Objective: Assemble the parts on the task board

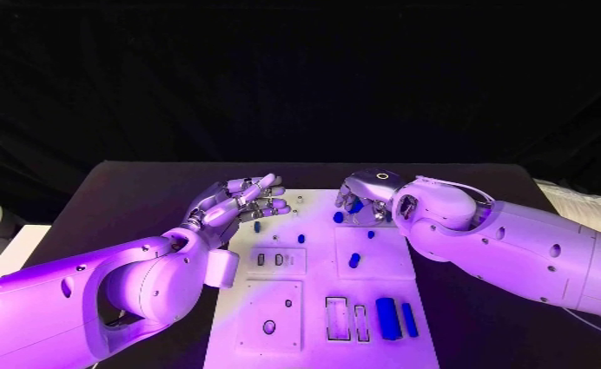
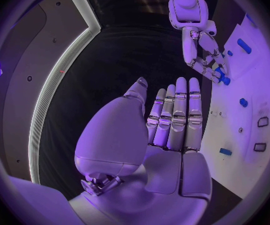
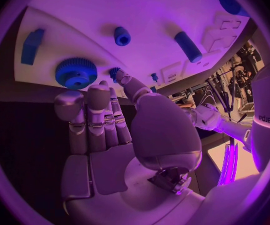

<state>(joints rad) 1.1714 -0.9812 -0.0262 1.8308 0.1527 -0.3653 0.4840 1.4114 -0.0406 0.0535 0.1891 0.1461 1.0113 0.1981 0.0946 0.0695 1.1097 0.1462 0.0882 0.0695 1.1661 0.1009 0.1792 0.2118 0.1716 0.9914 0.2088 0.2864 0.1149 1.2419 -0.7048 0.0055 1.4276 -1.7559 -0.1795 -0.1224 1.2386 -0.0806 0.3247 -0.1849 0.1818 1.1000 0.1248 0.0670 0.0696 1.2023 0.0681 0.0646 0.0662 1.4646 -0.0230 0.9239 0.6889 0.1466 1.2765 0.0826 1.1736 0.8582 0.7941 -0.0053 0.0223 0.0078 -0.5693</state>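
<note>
Nearest us, two blue bars (image 1: 396, 317) lie side by side on the board (image 1: 257, 317), long axes running away from us. Farther on, our left hand (image 1: 238, 202) hovers empty, fingers straight and close together. At the far edge our right hand (image 1: 360, 198) reaches for a small gear (image 3: 115, 73) beside the big gear (image 3: 76, 72).
</note>
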